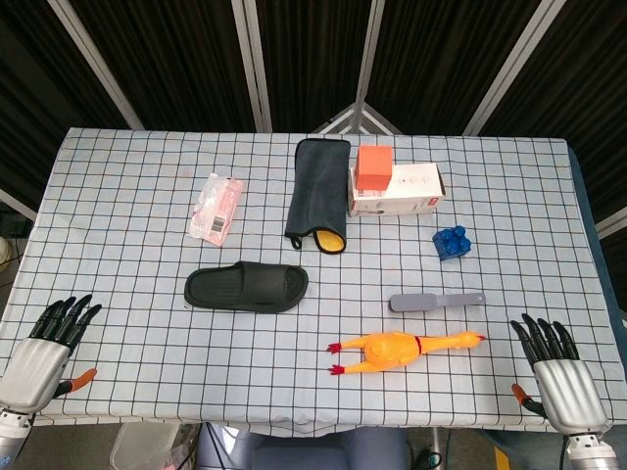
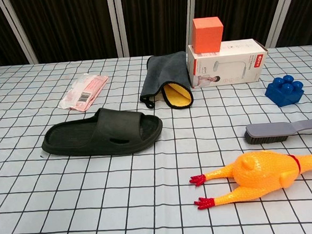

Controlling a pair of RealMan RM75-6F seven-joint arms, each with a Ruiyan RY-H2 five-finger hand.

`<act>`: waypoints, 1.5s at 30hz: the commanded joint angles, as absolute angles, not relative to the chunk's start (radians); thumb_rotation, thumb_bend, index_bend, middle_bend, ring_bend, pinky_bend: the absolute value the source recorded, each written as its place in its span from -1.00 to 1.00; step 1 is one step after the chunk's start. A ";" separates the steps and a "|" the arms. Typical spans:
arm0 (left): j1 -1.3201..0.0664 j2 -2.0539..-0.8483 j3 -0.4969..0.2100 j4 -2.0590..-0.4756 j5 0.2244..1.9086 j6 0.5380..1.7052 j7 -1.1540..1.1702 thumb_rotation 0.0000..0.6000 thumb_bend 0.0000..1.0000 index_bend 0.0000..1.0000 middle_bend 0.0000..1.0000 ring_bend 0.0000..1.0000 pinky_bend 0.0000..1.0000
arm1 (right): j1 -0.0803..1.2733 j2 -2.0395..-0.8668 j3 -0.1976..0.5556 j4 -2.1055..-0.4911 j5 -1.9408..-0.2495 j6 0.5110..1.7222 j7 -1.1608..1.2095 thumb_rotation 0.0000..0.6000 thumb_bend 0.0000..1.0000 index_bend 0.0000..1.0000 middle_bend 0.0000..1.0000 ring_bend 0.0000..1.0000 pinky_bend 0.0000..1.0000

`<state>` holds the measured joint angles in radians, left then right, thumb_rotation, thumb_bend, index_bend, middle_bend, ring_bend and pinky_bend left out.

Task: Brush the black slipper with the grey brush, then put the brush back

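The black slipper (image 1: 247,287) (image 2: 103,133) lies flat left of the table's middle, toe to the right. The grey brush (image 1: 436,300) (image 2: 284,129) lies to its right, bristle head toward the slipper and handle pointing right. My left hand (image 1: 47,351) hovers at the near left corner, fingers apart, holding nothing. My right hand (image 1: 556,372) hovers at the near right corner, fingers spread and empty, a short way right of and nearer than the brush handle. Neither hand shows in the chest view.
A yellow rubber chicken (image 1: 397,349) (image 2: 260,176) lies just in front of the brush. Behind it sit a blue toy block (image 1: 452,242) (image 2: 284,90), a white box (image 1: 397,191) with an orange cube (image 1: 373,167), a grey mitt (image 1: 318,191) and a pink packet (image 1: 217,207).
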<state>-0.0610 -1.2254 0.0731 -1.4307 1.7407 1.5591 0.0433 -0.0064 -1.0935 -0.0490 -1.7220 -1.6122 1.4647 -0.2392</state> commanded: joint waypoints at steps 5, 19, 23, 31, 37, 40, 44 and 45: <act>-0.059 -1.225 0.076 -1.436 1.749 1.576 0.047 1.00 -0.88 -1.00 -1.00 -1.00 -0.85 | -0.011 -1.093 -0.054 -1.720 -1.620 1.472 -0.236 1.00 -0.43 -1.00 -1.00 -1.00 -0.93; -0.063 -1.254 0.043 -1.376 1.739 1.623 -0.013 1.00 -0.86 -1.00 -1.00 -1.00 -0.84 | 0.115 -1.093 0.017 -1.799 -1.605 1.334 -0.367 1.00 -0.43 -0.96 -0.95 -0.99 -0.83; -0.061 -1.255 0.042 -1.382 1.728 1.614 0.011 1.00 -0.86 -1.00 -1.00 -1.00 -0.84 | 0.186 -1.136 0.068 -1.813 -1.549 1.250 -0.455 1.00 -0.43 -0.84 -0.82 -0.94 -0.83; -0.067 -1.262 0.038 -1.392 1.697 1.576 0.061 1.00 -0.86 -1.00 -1.00 -1.00 -0.84 | 0.318 -1.214 0.156 -1.800 -1.385 1.097 -0.580 1.00 -0.43 -0.52 -0.58 -0.80 -0.83; -0.076 -1.265 0.029 -1.402 1.666 1.541 0.094 1.00 -0.86 -1.00 -1.00 -1.00 -0.84 | 0.400 -1.260 0.197 -1.764 -1.267 1.016 -0.646 1.00 -0.43 -0.37 -0.53 -0.76 -0.79; -0.077 -1.265 0.028 -1.406 1.664 1.542 0.103 1.00 -0.86 -1.00 -1.00 -1.00 -0.84 | 0.428 -1.279 0.204 -1.745 -1.222 0.992 -0.662 1.00 -0.43 -0.36 -0.52 -0.76 -0.79; -0.079 -1.264 0.025 -1.411 1.654 1.534 0.114 1.00 -0.86 -1.00 -1.00 -1.00 -0.84 | 0.457 -1.298 0.201 -1.728 -1.168 0.966 -0.689 1.00 -0.43 -0.36 -0.52 -0.76 -0.79; -0.079 -1.263 0.024 -1.413 1.650 1.531 0.115 1.00 -0.86 -1.00 -1.00 -1.00 -0.84 | 0.463 -1.303 0.198 -1.726 -1.154 0.960 -0.697 1.00 -0.43 -0.36 -0.53 -0.76 -0.79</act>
<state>-0.0786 -1.2639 0.0245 -1.4116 1.6520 1.5325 0.1141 0.4504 -1.2927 0.2001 -1.7341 -1.1712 0.9720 -0.6831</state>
